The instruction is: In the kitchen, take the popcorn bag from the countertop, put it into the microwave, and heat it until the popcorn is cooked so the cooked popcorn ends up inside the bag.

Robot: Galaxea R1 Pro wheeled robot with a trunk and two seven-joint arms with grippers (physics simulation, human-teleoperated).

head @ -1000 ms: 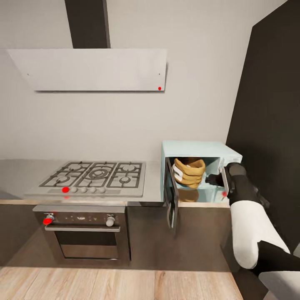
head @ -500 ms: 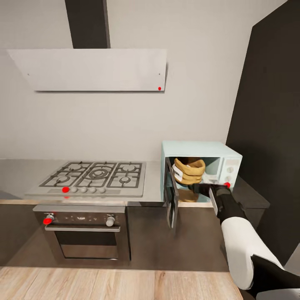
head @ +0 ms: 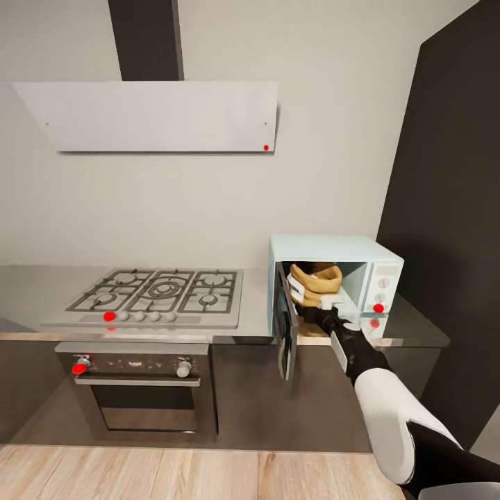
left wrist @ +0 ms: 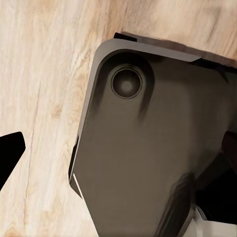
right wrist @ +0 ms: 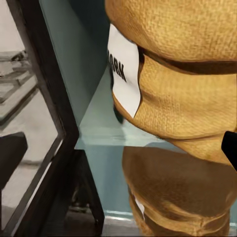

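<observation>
Popcorn bag (right wrist: 182,79) inside the open microwave (head: 326,248), its white label (right wrist: 124,74) showing partial black letters "ORN". Right gripper (head: 321,316) at the opening; jaw state indeterminable for either gripper.

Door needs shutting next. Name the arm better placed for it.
Right, probably. Its tool sits at the mouth of the pale mint-blue boxy microwave, just right of the open dark glass door. The left wrist view shows light wood floor, so that arm seems far off.

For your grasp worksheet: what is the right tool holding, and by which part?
It cannot be told. The right tool is at the bag in the microwave, contact unseen.
</observation>
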